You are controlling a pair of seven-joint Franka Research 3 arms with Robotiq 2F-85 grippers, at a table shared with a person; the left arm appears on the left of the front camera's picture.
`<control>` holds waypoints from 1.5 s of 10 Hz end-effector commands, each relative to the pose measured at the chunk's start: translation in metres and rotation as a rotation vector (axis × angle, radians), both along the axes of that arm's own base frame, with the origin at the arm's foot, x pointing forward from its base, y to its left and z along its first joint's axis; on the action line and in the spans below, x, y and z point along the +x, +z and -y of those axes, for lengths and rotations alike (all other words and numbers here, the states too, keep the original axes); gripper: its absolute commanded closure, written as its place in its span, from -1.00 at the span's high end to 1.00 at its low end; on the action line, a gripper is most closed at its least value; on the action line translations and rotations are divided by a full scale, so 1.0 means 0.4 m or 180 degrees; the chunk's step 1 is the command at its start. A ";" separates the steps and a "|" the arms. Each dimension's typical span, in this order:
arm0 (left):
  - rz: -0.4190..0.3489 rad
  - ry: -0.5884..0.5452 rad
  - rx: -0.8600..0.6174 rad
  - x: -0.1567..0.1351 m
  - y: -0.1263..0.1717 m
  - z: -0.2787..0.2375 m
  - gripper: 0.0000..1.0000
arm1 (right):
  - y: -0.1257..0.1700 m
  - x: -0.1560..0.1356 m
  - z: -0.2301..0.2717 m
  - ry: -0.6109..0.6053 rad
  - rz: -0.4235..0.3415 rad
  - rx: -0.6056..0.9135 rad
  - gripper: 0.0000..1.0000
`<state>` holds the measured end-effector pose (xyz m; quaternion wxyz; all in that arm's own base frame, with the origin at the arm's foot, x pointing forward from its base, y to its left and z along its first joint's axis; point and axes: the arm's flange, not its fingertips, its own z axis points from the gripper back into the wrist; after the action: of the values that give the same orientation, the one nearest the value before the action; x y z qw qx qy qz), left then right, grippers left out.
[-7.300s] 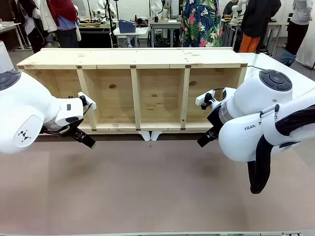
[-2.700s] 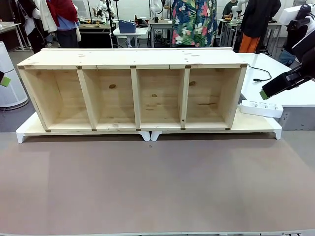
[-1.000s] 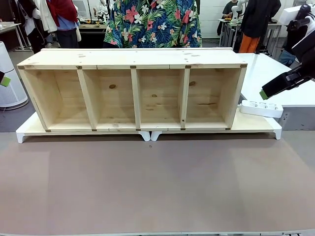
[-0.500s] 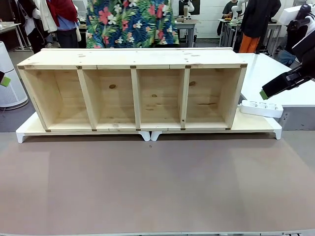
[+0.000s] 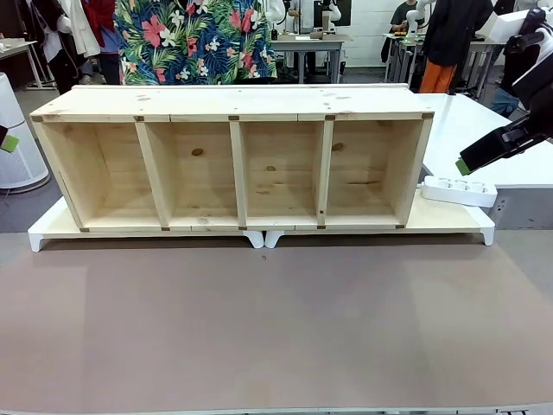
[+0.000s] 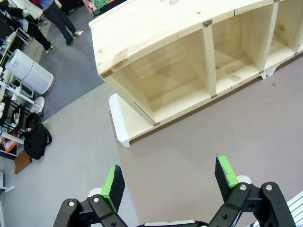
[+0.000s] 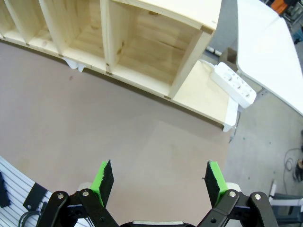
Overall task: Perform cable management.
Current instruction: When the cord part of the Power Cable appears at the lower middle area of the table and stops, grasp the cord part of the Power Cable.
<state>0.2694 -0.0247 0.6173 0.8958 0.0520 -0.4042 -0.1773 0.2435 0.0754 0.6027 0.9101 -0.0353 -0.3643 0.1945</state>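
L hand (image 6: pixel 170 176), R hand (image 7: pixel 159 178) both apart; 1 shelf (image 5: pixel 233 102), 4 bays (image 5: pixel 192 177).

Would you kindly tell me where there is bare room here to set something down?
The brown tabletop in front of the wooden shelf is bare. All four compartments are empty. The only crowded spot is the right end of the white platform, where the power strip lies beside the shelf.

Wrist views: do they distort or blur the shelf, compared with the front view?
Left wrist view: strong wide-angle bend, the wooden shelf curves along its top edge, sharp. Right wrist view: milder bowing, power strip crisp. Front view: shelf lines straight, even light, soft shadows inside compartments, no glare.
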 end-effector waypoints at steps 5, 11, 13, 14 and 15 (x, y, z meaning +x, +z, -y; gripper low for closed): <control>0.0024 0.0011 0.0021 0.007 -0.001 0.003 1.00 | 0.003 0.002 0.003 -0.0006 0.0027 0.0006 1.00; 0.0024 0.0011 0.0021 0.007 -0.001 0.003 1.00 | 0.003 0.002 0.003 -0.0006 0.0027 0.0006 1.00; 0.0024 0.0011 0.0021 0.007 -0.001 0.003 1.00 | 0.003 0.002 0.003 -0.0006 0.0027 0.0006 1.00; 0.0024 0.0011 0.0021 0.007 -0.001 0.003 1.00 | 0.003 0.002 0.003 -0.0006 0.0027 0.0006 1.00; 0.0024 0.0011 0.0021 0.007 -0.001 0.003 1.00 | 0.003 0.002 0.003 -0.0006 0.0027 0.0006 1.00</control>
<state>0.2694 -0.0247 0.6173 0.8958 0.0519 -0.4042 -0.1773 0.2435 0.0754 0.6027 0.9101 -0.0353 -0.3643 0.1945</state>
